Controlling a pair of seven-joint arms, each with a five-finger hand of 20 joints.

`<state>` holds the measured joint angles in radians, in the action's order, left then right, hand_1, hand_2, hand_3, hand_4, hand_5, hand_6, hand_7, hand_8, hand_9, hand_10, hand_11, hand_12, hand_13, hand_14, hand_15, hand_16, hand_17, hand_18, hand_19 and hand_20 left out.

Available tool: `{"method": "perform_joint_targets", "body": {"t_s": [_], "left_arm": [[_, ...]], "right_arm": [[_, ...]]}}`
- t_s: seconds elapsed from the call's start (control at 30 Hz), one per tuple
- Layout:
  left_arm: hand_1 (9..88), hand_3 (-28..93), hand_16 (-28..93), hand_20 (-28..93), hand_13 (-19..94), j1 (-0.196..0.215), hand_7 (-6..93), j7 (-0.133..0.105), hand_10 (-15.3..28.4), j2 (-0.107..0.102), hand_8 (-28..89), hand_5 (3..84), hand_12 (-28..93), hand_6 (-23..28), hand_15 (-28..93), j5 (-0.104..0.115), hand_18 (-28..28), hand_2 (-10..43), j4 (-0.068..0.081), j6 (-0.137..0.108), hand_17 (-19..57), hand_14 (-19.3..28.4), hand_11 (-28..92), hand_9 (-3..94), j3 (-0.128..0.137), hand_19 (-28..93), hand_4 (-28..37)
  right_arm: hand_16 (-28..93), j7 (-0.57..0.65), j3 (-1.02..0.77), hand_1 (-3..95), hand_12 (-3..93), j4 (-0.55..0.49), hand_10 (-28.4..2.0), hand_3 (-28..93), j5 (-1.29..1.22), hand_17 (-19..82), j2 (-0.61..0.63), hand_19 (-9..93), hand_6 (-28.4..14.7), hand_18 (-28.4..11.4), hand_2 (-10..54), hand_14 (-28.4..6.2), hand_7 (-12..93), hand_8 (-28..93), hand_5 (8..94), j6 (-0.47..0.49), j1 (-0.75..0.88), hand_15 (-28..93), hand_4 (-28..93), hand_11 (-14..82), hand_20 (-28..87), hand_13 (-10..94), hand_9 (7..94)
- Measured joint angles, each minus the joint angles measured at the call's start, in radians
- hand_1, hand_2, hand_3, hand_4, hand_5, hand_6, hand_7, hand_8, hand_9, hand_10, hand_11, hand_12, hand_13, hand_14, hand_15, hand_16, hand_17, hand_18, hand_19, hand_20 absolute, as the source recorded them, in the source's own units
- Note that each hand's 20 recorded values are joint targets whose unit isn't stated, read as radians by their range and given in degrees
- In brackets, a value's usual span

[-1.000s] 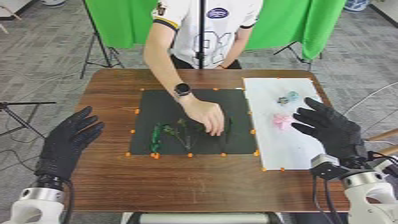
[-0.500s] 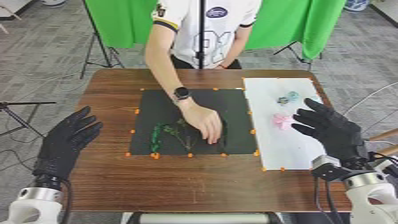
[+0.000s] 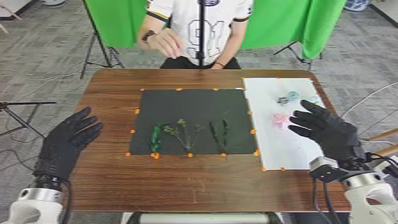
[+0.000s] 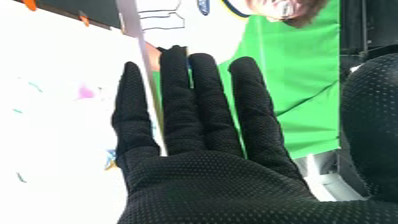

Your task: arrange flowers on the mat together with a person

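Flower [image 3: 280, 120] (pink) just L of R hand [image 3: 330, 131].

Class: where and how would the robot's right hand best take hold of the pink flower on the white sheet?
I would pinch the pink flower by the sides of its compact bloom, from above and the right: it lies low on the white sheet, close to the black-gloved right hand, and no stem can be made out.

Thin green stems [image 3: 185, 135] lie in a row on the flat black mat [image 3: 178, 106]; pink [image 3: 279, 120] and pale blue flowers [image 3: 289, 97] lie on a white sheet [image 3: 289, 147].
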<state>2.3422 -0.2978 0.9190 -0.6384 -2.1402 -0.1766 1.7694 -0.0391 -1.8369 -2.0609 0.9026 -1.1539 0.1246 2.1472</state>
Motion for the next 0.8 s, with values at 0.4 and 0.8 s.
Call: {"method": "perform_joint_targets", "body": {"t_s": [0.4,0.8], "left_arm": [[23.8,73,2,6,31,0.017,19.0,-0.007,13.3,0.004,-9,37.3,17,3.3,28,0.001,24.4,-0.9,-0.007,-0.004,-3.8,15.8,24,33.6,0.003,47,-21.9],[23.6,73,2,6,31,0.013,18.9,-0.005,13.2,0.004,-9,37.4,17,3.2,28,0.001,24.5,-1.0,-0.006,-0.003,-3.8,15.8,24,33.8,0.002,47,-22.0]], "right_arm": [[27,0.013,-0.002,16.4,23.3,0.008,-14.8,84,0.012,10,-0.004,46,-3.8,-22.5,-2.0,-13.2,15,-10,43.2,0.04,-0.012,21,-23,12.3,26,39,45.3],[22,-0.064,0.069,27.7,23.5,0.025,-12.7,86,0.15,18,0.069,56,-1.0,-19.8,-6.2,-9.6,26,-14,52.3,-0.058,-0.059,41,-25,25.0,30,50,56.8]]}}
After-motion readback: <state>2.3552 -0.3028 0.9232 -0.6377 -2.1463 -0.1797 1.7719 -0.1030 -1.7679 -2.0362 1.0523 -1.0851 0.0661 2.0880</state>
